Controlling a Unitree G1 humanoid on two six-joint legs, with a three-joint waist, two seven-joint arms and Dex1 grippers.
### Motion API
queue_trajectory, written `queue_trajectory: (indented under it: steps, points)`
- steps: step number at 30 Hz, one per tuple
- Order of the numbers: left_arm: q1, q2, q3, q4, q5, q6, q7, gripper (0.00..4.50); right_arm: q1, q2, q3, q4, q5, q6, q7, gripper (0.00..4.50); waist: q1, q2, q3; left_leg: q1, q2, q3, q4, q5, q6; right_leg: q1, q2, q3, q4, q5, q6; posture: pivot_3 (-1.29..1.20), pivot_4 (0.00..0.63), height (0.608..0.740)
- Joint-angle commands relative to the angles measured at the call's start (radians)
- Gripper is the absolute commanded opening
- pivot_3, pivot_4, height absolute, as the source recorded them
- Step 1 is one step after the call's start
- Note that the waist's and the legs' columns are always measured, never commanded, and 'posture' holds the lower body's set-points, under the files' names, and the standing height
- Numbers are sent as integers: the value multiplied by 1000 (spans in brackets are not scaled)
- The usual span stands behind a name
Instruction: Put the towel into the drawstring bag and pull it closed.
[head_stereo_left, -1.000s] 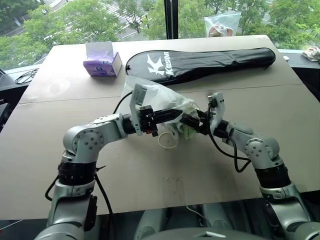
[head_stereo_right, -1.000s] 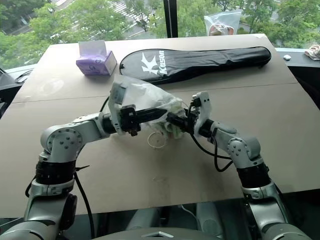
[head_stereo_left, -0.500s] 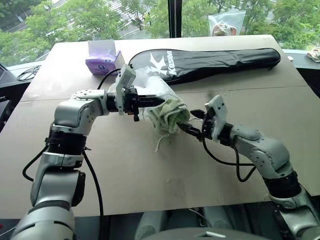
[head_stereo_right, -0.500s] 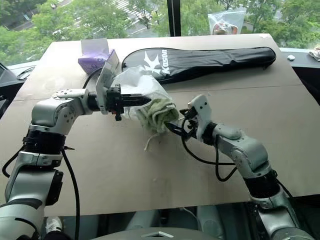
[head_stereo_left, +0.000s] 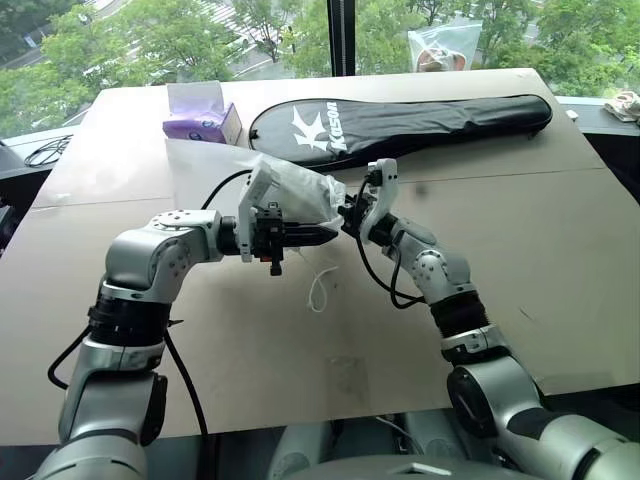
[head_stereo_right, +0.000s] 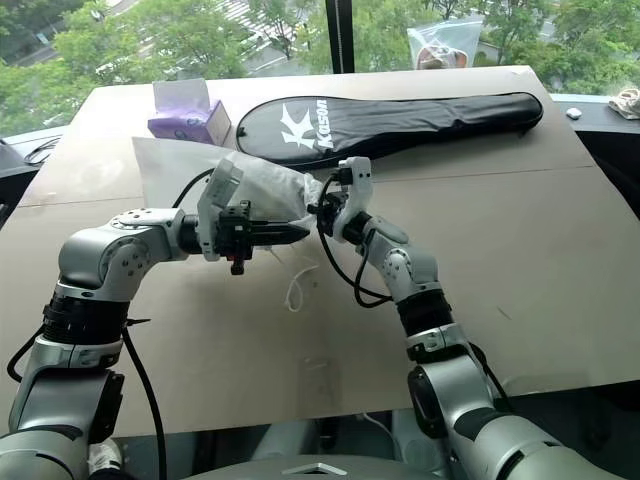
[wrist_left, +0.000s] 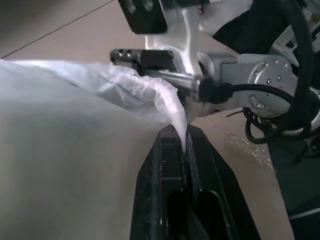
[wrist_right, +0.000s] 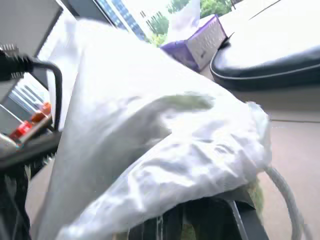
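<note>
Above the tan tabletop (head_stereo_left: 560, 250), the translucent white crinkly drawstring bag (head_stereo_left: 300, 192) is hanging, the left pincer (wrist_left: 185, 142) clamping its rim; inside, the light green terry towel (wrist_right: 192, 101) is showing. The right pincer (head_stereo_left: 347, 213), closed at the mouth, should be catching the white cord (head_stereo_left: 320, 287) and pulling away while the left is gripping firmly.

The thin crinkly drawstring bag (head_stereo_left: 300, 190) is translucent white, with green towel (wrist_right: 190, 101) showing through. Long racket cover (head_stereo_left: 420, 120) is black with a white logo, and the tissue box (head_stereo_left: 203, 118) is purple.

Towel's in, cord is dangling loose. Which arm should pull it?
Right. The left gripper is clamped on the drawstring bag rim, anchoring it; the right gripper sits at the mouth, above the hanging cord.
</note>
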Motion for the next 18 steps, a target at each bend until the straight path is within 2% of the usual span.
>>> queue_trajectory:
  steps: [1,8,13,18]
  points:
    - [-10,-1,49,-31,-40,27,25,0,-28,10,-94,0,114,33,94,67,7,0,0,0,0,0,0,0,0,0,0,-1,0,0,0,0,150,740]
    - [-46,-32,13,32,0,-58,-17,0,192,-106,-77,-309,219,300,97,67,6,0,0,-1,0,-1,1,0,0,1,-1,-2,-1,0,0,0,150,740]
    - [-39,-147,-92,-45,-64,20,-48,0,252,-108,-92,-443,324,428,68,67,0,0,0,0,0,0,0,0,0,0,-1,0,1,0,0,0,150,740]
    - [-35,-207,-132,-87,-123,97,-63,0,291,-165,3,-473,157,338,43,67,3,0,-1,0,0,0,1,0,0,0,-1,1,1,0,0,0,150,740]
